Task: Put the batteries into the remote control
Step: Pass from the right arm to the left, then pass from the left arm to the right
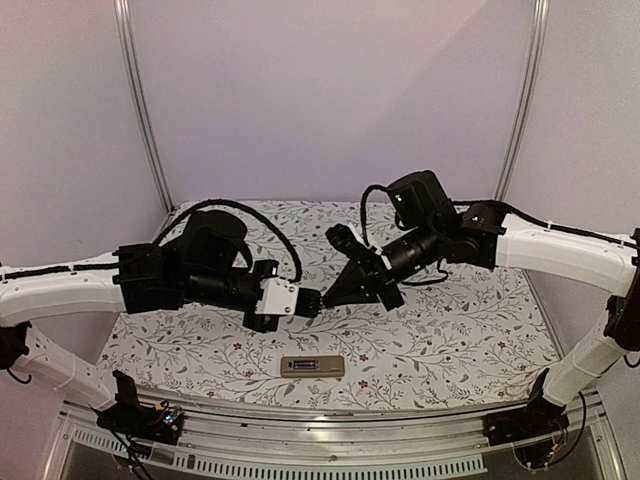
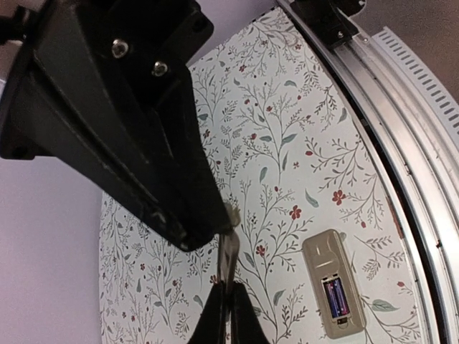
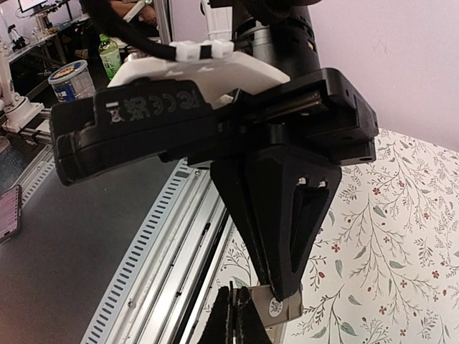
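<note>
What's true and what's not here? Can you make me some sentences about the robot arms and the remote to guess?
1. The remote control lies on the flowery table cloth. True.
2. The batteries lie loose on the cloth. False: they sit inside the remote's open recess.
3. The left gripper and the right gripper both pinch the small cover piece up in the air. True.
4. The cover piece is snapped onto the remote. False: the grippers hold it above the table, away from the remote.
</note>
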You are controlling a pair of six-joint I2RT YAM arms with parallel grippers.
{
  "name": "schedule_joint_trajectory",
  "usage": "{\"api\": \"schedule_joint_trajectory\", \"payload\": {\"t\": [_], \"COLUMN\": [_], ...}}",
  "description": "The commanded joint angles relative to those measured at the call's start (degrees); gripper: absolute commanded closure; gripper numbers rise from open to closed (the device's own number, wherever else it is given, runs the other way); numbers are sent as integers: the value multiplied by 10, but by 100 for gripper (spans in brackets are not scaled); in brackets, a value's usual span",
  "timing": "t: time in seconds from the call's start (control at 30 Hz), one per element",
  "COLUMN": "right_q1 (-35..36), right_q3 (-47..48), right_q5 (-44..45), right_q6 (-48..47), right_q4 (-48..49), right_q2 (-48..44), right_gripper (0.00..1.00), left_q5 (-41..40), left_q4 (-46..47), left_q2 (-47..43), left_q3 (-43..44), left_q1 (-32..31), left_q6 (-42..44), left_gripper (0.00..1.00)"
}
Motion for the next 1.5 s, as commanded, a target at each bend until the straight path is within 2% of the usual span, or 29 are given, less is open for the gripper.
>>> {"api": "schedule_joint_trajectory", "payload": {"t": [0.0, 0.23, 0.33, 0.4, 0.43, 0.5, 0.63, 0.7, 0.87, 1.0, 1.1, 1.23, 1.33, 1.47], "right_q1": [6, 6, 6, 6, 6, 6, 6, 6, -3, -20, -19, 0, 15, 18], "right_q3": [2, -2, -2, -2, -1, 0, -2, -10, -78, -120, -134, -130, -111, -108], "right_q5": [-11, -10, -7, -4, -1, 2, 10, 32, 84, 117, 120, 143, 151, 120], "right_q6": [-4, -1, -2, -2, 0, 2, 12, 24, 78, 144, 163, 206, 201, 213], "right_q4": [-5, -5, -4, -2, 0, 5, 28, 56, 214, 296, 335, 377, 383, 413], "right_q2": [-7, -7, -8, -7, -8, -9, -20, -33, -102, -136, -134, -115, -95, -80], "right_gripper": [100, 99, 86, 70, 67, 64, 53, 42, 31, 30, 37, 44, 46, 54], "left_q5": [-3, -10, -9, -7, -7, -7, -15, -24, -3, 21, 20, 24, 44, 62], "left_q4": [14, 28, 31, 30, 30, 30, 33, 47, 159, 296, 405, 528, 554, 569], "left_q2": [0, -9, -15, -17, -17, -17, -15, -18, -51, -85, -112, -133, -127, -123], "left_q3": [14, 5, 2, 1, 1, -1, -4, -7, -41, -84, -129, -178, -179, -184], "left_q1": [-3, -4, -6, -7, -8, -8, -9, -8, -4, 1, 1, 2, 3, 5], "left_q6": [-3, -10, -7, -5, -4, -6, -22, -43, -149, -248, -317, -367, -385, -405], "left_gripper": [100, 100, 100, 100, 100, 100, 100, 100, 100, 100, 100, 100, 100, 100]}}
